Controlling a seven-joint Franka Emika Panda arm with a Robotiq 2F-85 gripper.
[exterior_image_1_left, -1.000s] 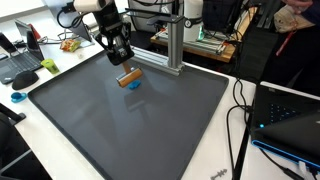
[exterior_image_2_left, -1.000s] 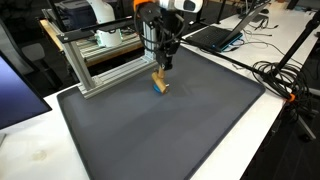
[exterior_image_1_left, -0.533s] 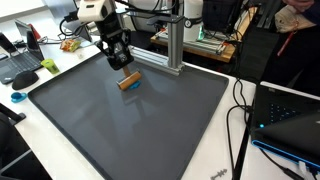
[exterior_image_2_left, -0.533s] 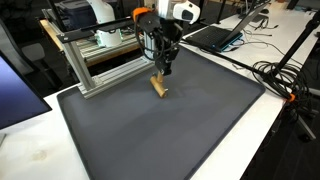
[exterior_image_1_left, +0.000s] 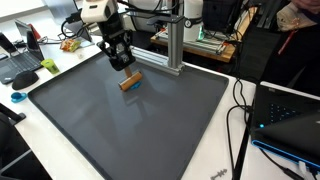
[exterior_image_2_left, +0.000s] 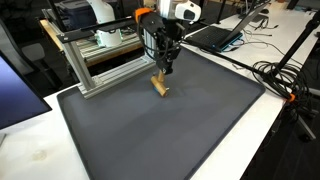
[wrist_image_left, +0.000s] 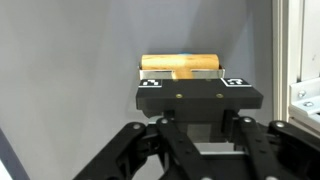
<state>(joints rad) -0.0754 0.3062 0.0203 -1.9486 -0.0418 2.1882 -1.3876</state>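
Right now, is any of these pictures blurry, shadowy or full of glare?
Wrist view: the wooden cylinder is sharp, with a pale sheen along its top. The end effector stands dark in front of it. In both exterior views the grey mat is evenly lit, with no hard shadows or glare, but small things look coarse.

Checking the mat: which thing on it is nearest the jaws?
The wooden cylinder, held in the gripper's jaws; the aluminium frame stands apart at the edge of the mat.
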